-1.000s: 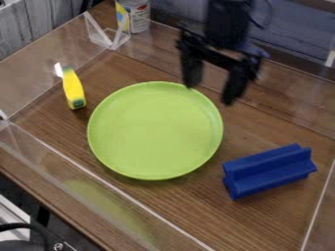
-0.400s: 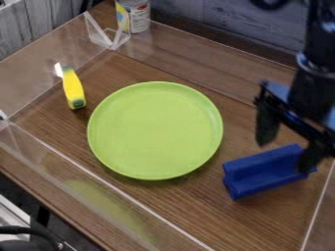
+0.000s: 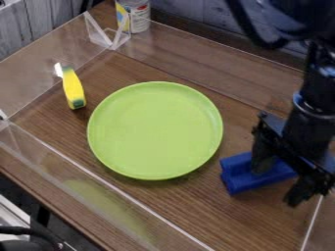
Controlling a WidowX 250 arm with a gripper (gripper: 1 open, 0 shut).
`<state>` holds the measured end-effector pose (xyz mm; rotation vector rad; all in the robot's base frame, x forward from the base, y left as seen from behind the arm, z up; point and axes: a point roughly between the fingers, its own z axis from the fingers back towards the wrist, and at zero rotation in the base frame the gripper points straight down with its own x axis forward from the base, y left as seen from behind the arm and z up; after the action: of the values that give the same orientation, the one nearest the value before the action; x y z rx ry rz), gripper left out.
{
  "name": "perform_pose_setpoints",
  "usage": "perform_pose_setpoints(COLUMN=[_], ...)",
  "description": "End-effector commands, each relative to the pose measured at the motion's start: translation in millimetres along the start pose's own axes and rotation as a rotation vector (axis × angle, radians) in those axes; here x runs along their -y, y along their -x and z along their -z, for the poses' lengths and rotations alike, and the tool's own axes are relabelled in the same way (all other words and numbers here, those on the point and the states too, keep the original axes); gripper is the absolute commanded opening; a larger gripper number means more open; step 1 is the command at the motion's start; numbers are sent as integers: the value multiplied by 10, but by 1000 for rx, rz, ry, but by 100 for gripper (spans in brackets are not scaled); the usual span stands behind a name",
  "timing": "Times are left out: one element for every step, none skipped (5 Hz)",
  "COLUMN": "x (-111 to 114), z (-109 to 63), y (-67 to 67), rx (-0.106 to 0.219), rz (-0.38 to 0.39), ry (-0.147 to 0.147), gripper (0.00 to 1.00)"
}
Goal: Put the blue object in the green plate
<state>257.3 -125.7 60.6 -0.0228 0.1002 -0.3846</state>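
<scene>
The dark jaws now straddle the blue block, apparently spread, grip unclear; grasping precedes the green plate.

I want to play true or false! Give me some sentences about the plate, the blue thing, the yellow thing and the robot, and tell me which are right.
The green plate is round. True.
The blue object is on the green plate. False: it is on the table beside the plate.
The robot's gripper is at the blue object. True.
The yellow object is lying on the green plate. False: it is on the table, off the plate.
The can is at the back, farther from the camera than the plate. True.
The robot's gripper is at the yellow object. False: it is at the blue one.
</scene>
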Motion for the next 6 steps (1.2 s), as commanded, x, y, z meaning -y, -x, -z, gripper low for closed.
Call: perform_pose_setpoints(x=[-136,-100,-72,-51,-26,23], z=[-264,-137,-27,30,89,97], y=[6,-35,-42,-53,-55,-84], rx=[97,87,78,79,78,94], rz=[-1,10,21,27,33,51], ry=[-13,-13,-5,3,13,12], gripper=[100,100,100,100,100,100])
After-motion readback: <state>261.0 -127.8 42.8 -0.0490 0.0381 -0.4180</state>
